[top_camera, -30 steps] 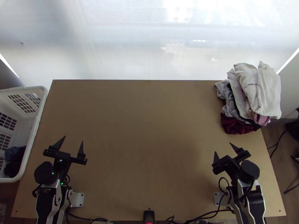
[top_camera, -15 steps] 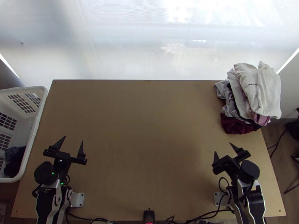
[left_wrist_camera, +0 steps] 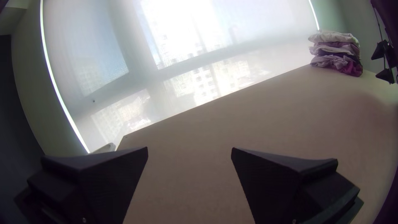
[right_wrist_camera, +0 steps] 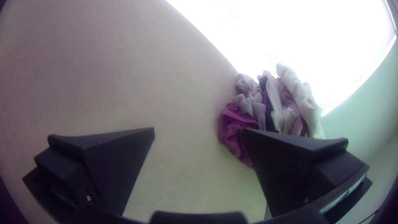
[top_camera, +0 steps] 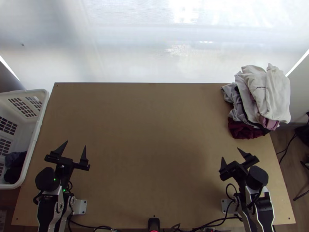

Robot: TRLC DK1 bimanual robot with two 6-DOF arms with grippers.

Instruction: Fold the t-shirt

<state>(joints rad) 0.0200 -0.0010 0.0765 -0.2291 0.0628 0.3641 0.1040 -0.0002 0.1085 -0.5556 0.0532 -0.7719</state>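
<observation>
**Both tools apart and bare; clothes in a far-corner pile**

Counter (top_camera: 146, 123): pile of clothes (left_wrist_camera: 336, 52) at its far right corner. Off-white garment (top_camera: 270, 91) on top, loosely folded over in layers. Pink garment (top_camera: 271, 123) and grey garment (top_camera: 231, 94) beneath, maroon garment (top_camera: 247, 130) bunched at the near side. Which one is the t-shirt, cannot tell; likeliest in this pile. Second candidate spot: white laundry basket (top_camera: 37, 131) off the left edge, dark clothes (top_camera: 14, 172) inside.

Left tool (top_camera: 75, 144): fingers spread wide, nothing between them, over the near left of the counter. Right tool (top_camera: 230, 153): also wide, nothing held, near right, well short of the pile.

Step in hand, my reading: ready position, either ahead of the first pick or between garments. Whether the pile is waiting or done work is uncertain, so the source needs settling first. If it is the pile, the right arm is better placed: reach out, pinch one layer of the top garment, draw it to the middle, then both arms spread it flat before any fold.

Risk: a deep pinch would probably drag several garments along. Soft, rumpled cloth; edges and sleeves may be hard to find.
</observation>
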